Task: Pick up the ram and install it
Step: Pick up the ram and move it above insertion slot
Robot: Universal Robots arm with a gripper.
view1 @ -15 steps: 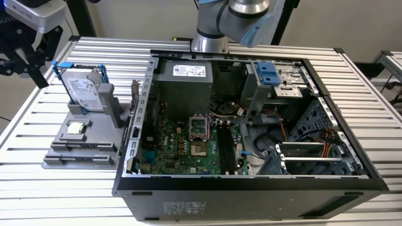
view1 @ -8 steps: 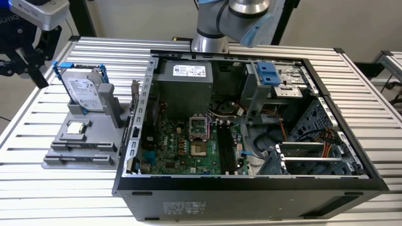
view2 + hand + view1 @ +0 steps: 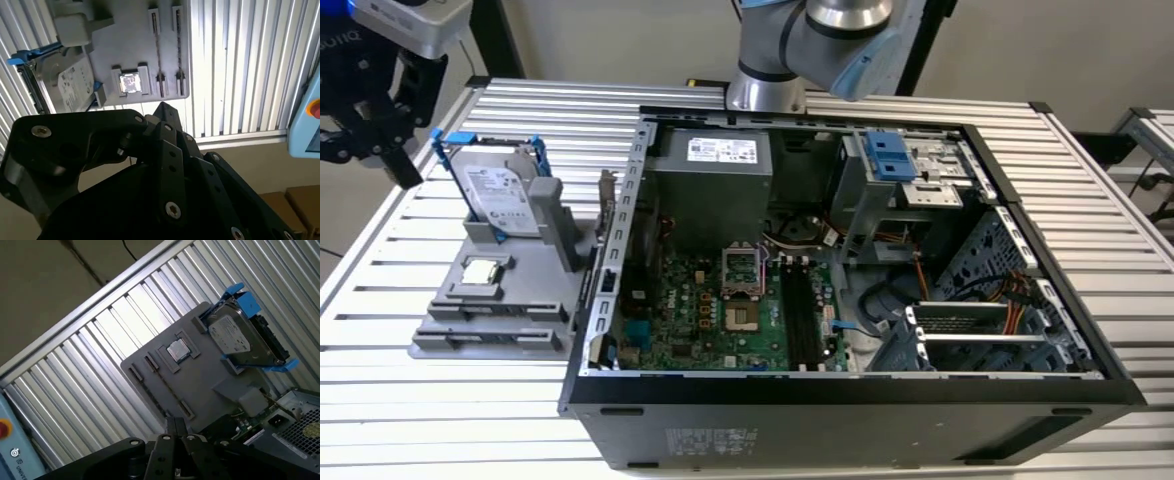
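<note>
The arm's gripper [image 3: 408,180] hangs at the far left, above the desk [image 3: 400,400] and just left of a grey holder [image 3: 487,335]. In both wrist views its black fingers [image 3: 167,135] are closed tip to tip; they pinch nothing. The holder carries a hard drive [image 3: 494,195] and a processor [image 3: 482,270]. An open computer case [image 3: 854,420] sits to the right. Where the ram is cannot be told.

Table [image 3: 400,400] — silver, ribbed slats. Holder [image 3: 494,320] plain grey. Drive [image 3: 498,190] silver w/ blue frame. Mobo [image 3: 707,310] green; PC case [image 3: 854,420] — black. Gripper [image 3: 176,422] black.
</note>
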